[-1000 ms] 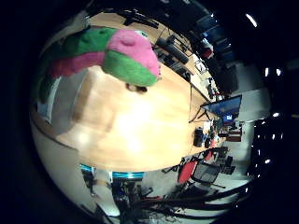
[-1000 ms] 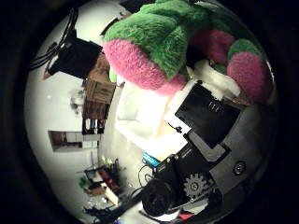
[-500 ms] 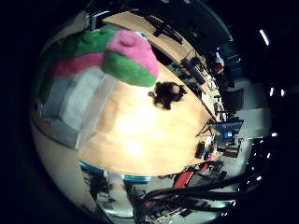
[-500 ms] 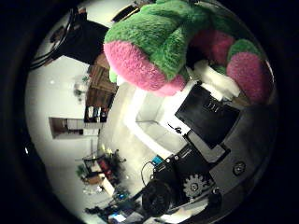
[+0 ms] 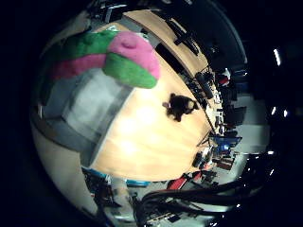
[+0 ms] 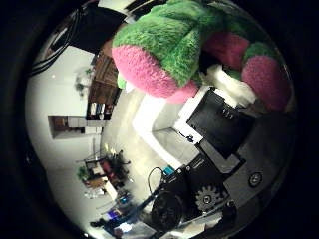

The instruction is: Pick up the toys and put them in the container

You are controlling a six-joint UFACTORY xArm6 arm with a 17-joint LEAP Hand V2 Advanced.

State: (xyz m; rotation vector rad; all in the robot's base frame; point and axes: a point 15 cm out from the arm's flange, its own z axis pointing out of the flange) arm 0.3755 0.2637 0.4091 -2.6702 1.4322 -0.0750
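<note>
A green and pink plush toy [image 6: 164, 45] fills much of the thumb side view, close against the palm. My hand [image 6: 224, 129] is shut on it, with black and white finger parts beside the toy. The same toy [image 5: 128, 61] hangs above a grey container [image 5: 80, 109] that stands on a wooden table [image 5: 142, 142]. The container's pale rim [image 6: 149, 119] also shows below the toy. A small dark plush toy [image 5: 180, 105] lies on the table, apart from the container.
Past the table's far edge stand long desks [image 5: 170, 33] with monitors and office chairs. A red chair [image 5: 182, 182] and a lit screen [image 5: 225, 142] sit near the table's other edge. Shelves and furniture [image 6: 99, 94] line the room.
The hand has carried the green and pink toy across the table. The grey container now lies under the toy, and the dark toy has come into view.
</note>
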